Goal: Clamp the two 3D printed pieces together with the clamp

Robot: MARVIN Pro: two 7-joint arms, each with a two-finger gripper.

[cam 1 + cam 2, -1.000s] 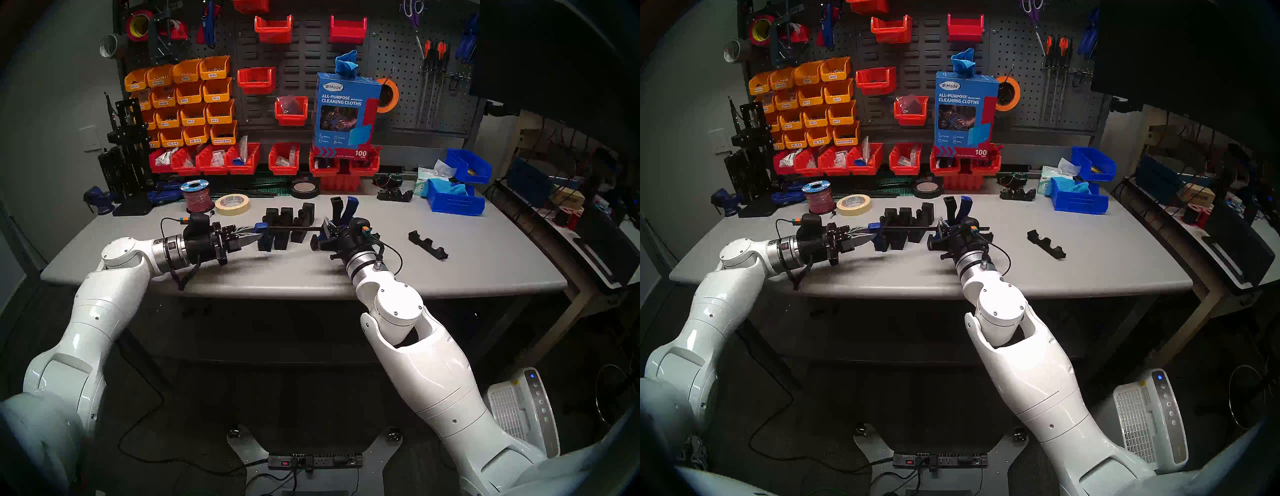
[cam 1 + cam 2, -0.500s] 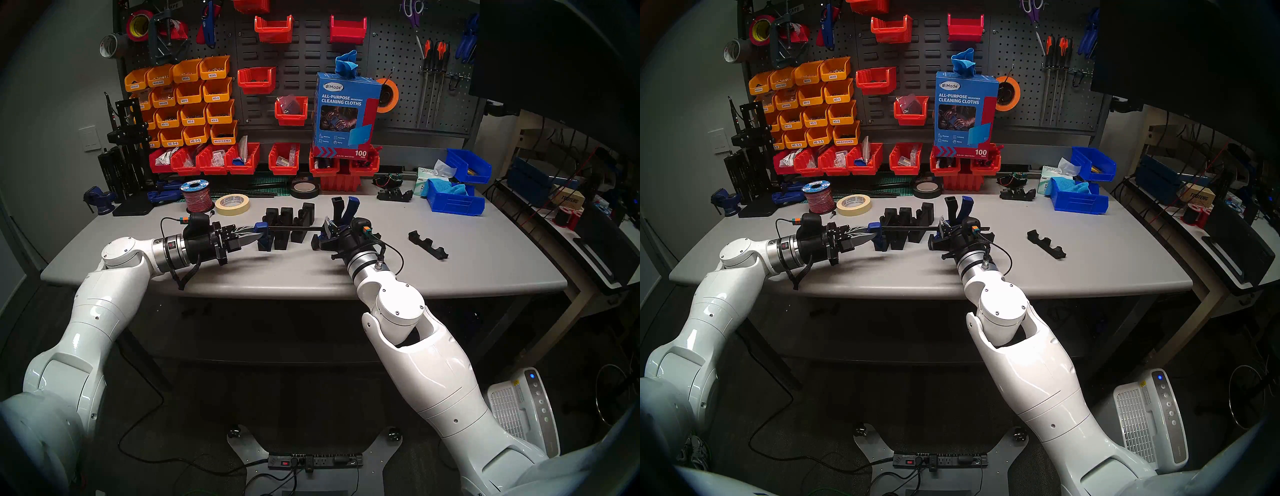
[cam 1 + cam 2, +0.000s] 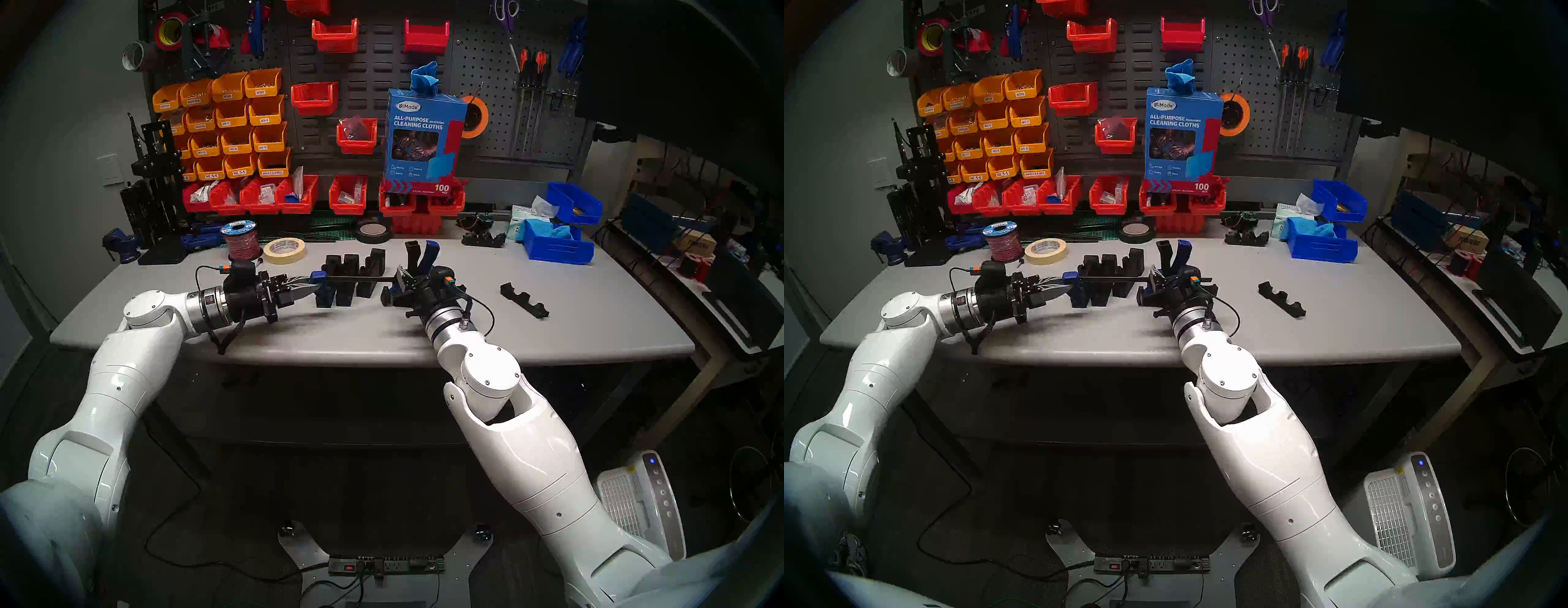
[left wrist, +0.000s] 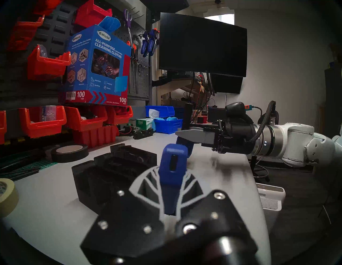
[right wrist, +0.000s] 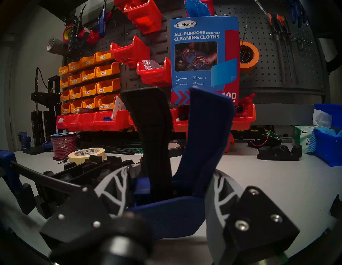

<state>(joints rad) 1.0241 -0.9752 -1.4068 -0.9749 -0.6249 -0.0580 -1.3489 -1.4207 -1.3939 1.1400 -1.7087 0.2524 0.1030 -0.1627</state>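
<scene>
So the clamp [image 3: 365, 279] is held up just above the grey worktop [image 3: 382, 335] by both arms, with its thin black bar stretched level between them. The blue jaw at the bar's far end is pinched by the left tool [image 3: 316, 288], whose fingers are squeezed nearly together around it; in the left wrist view that blue end piece [image 4: 173, 166] is seen poking up right between the fingers. The trigger end is gripped by the right tool [image 3: 403, 285], closed partway around the blue body at the base of the handle, with the black trigger and the blue grip sticking up and away from it [image 5: 177, 140]. The two black printed pieces [image 3: 350, 276] are parked on the worktop right behind and under the bar, between the two blue jaws, posts pointing up. Whether the pieces are actually touched by the jaws can't be told from these views. A roll of masking tape [image 3: 284, 250] is sat further back to the left.
</scene>
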